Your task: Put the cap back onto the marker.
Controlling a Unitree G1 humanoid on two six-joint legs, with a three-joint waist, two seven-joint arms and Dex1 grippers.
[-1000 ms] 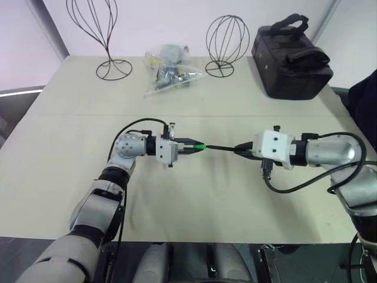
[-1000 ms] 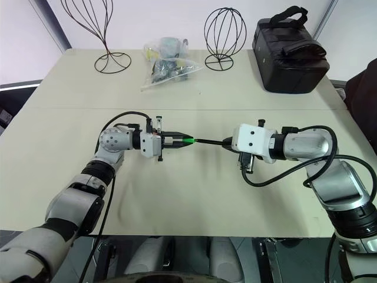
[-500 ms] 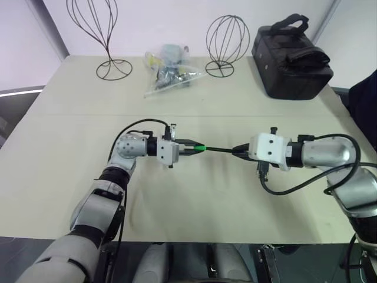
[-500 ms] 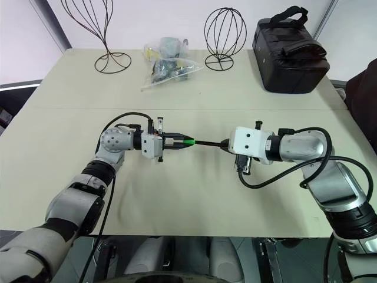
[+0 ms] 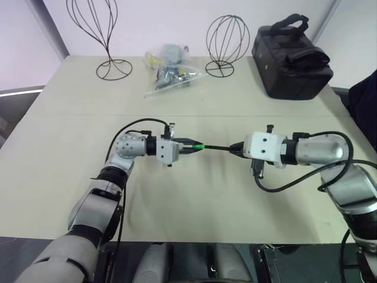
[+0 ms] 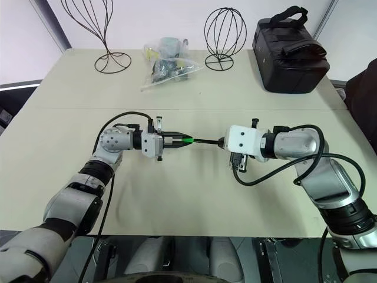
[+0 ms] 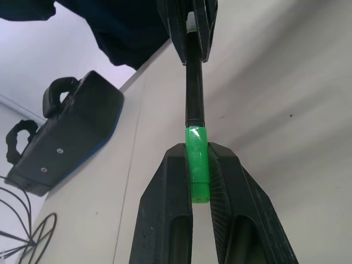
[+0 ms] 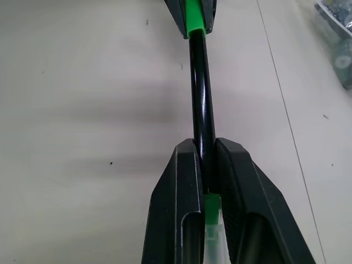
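My left gripper (image 5: 195,147) is shut on the small bright green cap (image 7: 197,165), held well above the table. My right gripper (image 5: 235,148) faces it from the right and is shut on the thin black marker (image 8: 201,93). The marker runs level between the two grippers. Its far end meets the cap (image 5: 201,147) in one straight line, and the left wrist view shows no gap between them. A green part of the marker (image 8: 212,206) shows between the right fingers (image 8: 176,187). The tip itself is hidden.
At the back of the beige table (image 5: 70,147) stand two black wire stands (image 5: 112,35) (image 5: 227,38), with a clear plastic bag of small items (image 5: 168,71) between them. A black case (image 5: 291,56) sits at the back right. Something dark shows at the right edge (image 5: 366,97).
The right wrist and forearm have edged a little toward the left gripper, so slightly less bare marker shows between the two. Both grips are unchanged and the left arm has kept still.
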